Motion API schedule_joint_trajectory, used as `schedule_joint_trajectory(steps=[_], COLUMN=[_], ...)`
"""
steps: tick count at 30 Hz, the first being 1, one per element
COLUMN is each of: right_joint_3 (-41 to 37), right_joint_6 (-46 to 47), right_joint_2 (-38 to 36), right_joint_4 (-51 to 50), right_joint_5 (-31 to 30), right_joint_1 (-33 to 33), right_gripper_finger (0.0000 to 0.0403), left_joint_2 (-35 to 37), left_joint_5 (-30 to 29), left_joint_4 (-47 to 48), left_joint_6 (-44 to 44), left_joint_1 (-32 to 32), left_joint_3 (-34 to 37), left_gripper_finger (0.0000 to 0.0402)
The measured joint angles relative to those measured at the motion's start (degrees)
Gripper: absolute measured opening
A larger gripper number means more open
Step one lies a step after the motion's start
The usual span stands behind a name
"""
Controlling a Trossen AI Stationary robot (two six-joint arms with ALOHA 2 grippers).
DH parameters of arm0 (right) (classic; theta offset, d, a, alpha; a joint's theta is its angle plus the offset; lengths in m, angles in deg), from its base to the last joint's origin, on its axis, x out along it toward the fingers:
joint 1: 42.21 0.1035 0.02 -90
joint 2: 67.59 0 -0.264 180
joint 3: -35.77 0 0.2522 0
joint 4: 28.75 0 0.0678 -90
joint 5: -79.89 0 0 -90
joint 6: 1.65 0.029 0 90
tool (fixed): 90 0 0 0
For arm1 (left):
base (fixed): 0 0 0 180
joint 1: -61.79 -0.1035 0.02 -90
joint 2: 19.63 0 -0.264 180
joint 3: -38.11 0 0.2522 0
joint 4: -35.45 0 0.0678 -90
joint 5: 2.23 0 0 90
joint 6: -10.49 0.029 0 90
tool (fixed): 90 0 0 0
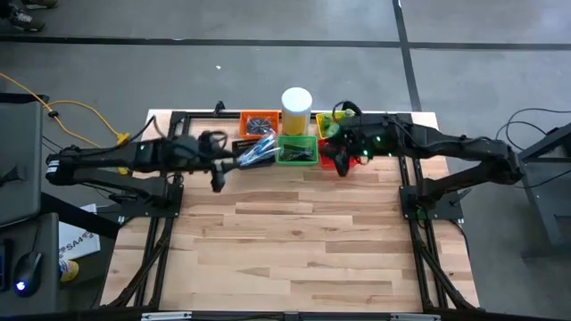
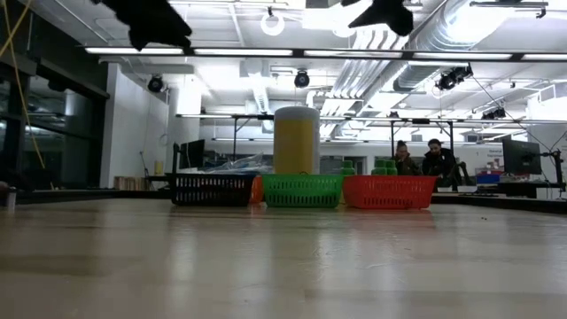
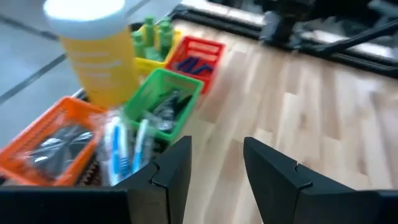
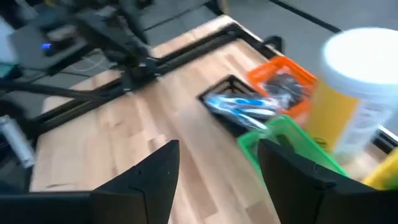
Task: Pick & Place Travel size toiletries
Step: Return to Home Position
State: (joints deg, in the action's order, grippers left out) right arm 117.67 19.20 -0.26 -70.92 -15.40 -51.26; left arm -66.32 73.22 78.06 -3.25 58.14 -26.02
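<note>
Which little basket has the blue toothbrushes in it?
The black mesh basket, beside the orange mesh basket. Only it holds the clear-wrapped blue toothbrushes.

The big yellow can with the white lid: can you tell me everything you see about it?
The can is a tall round cylinder with a yellow body, pale label markings and a flat white lid. It stands upright at the table's far edge, behind the green basket, between the orange basket and the yellow basket. It rises well above them. Whether it touches them cannot be told. Nothing grips it.
</note>
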Motion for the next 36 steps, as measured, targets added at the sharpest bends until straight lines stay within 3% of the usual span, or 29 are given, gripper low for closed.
schedule_joint_trajectory(steps=[5, 16, 22, 36], right_joint_3=[-2.4, -31.0, -43.5, -64.0], right_joint_6=[1.0, 17.6, 22.8, 34.3], right_joint_2=[-2.0, -16.4, -22.3, -23.5], right_joint_4=[2.2, 31.6, 42.0, 65.2], right_joint_5=[-5.6, -17.0, -27.2, -33.5], right_joint_1=[5.7, 12.4, 15.7, 19.7], right_gripper_finger=[0.0210, 0.0210, 0.0210, 0.0210], left_joint_2=[9.8, 35.5, 46.0, 46.4], left_joint_5=[-0.6, -0.8, -2.3, -3.9], left_joint_4=[-7.4, -10.1, -9.8, -10.3], left_joint_6=[-2.2, -4.5, -4.4, -5.6], left_joint_1=[4.1, 7.4, 7.4, 7.4], left_joint_3=[11.0, 24.5, 29.1, 33.2], left_gripper_finger=[0.0147, 0.0147, 0.0147, 0.0147])
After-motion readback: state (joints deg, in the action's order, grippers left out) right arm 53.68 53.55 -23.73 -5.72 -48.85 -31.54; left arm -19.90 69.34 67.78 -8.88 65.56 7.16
